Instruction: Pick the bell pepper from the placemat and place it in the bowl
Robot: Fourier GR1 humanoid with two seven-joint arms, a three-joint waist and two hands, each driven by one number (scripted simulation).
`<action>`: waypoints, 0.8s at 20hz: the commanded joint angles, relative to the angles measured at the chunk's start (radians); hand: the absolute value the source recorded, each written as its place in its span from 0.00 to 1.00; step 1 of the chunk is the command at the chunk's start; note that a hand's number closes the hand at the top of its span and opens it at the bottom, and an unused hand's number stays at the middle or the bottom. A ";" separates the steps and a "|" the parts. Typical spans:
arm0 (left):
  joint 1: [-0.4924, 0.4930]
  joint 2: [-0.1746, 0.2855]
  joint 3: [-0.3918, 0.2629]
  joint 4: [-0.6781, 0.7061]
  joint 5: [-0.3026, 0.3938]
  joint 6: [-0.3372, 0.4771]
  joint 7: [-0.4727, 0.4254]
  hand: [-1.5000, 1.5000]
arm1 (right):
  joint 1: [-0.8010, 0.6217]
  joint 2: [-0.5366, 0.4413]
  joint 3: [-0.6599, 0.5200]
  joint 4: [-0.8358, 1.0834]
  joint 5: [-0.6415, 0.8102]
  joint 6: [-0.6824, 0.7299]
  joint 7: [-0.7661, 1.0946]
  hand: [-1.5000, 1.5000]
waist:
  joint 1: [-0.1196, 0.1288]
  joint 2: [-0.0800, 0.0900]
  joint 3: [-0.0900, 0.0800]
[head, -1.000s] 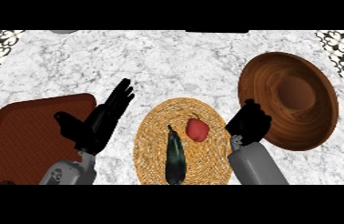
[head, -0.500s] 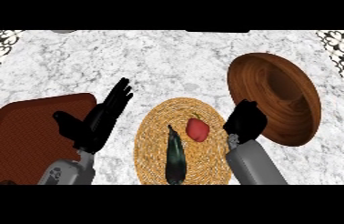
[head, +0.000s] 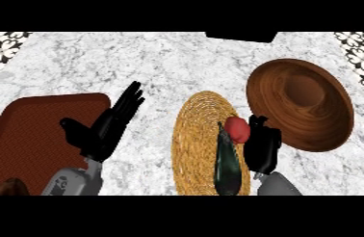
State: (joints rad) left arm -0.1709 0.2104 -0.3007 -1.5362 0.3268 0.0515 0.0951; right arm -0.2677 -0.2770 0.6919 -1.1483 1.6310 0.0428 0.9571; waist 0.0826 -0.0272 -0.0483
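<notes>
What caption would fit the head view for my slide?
Right hand beside the pepper on the placemat, bowl at right; left hand open.

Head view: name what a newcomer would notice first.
A red pepper sits on the round straw placemat at centre, beside a long dark vegetable, with the right hand close at its right side. A big wooden bowl lies just right of the placemat; the open left hand rests at left, by a brown mat.

Red bell pepper (head: 238, 129) on placemat (head: 195, 149)
</notes>
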 commanded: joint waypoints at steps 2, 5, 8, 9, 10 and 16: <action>-0.009 0.002 -0.005 -0.002 0.000 -0.005 0.011 0.50 | 0.109 -0.224 0.289 0.137 0.216 0.107 -0.187 1.00 | -0.012 0.034 0.031; -0.009 0.002 0.011 0.009 0.003 0.005 0.010 0.50 | 0.120 -0.264 0.394 0.087 0.308 0.079 -0.216 1.00 | -0.042 0.026 0.037; 0.008 -0.002 0.020 0.003 0.007 0.020 0.018 0.50 | 0.138 -0.275 0.461 -0.001 0.343 0.046 -0.252 1.00 | -0.064 0.016 0.040; 0.014 0.010 0.025 0.006 0.000 0.021 0.014 0.50 | 0.149 -0.265 0.491 -0.030 0.365 0.047 -0.249 1.00 | -0.069 0.015 0.041; 0.011 0.003 0.023 0.002 0.007 0.016 0.012 0.50 | 0.153 -0.251 0.517 -0.056 0.379 0.057 -0.258 1.00 | -0.074 0.015 0.040; 0.017 0.023 0.057 0.005 0.017 0.020 0.020 0.50 | 0.215 -0.289 0.689 -0.272 0.555 0.104 -0.242 1.00 | -0.116 0.007 0.042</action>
State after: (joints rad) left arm -0.1504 0.2204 -0.2637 -1.5282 0.3389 0.0688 0.1075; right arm -0.2229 -0.5391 1.1738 -1.3689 2.1084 0.1065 0.7567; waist 0.0157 -0.0546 -0.0390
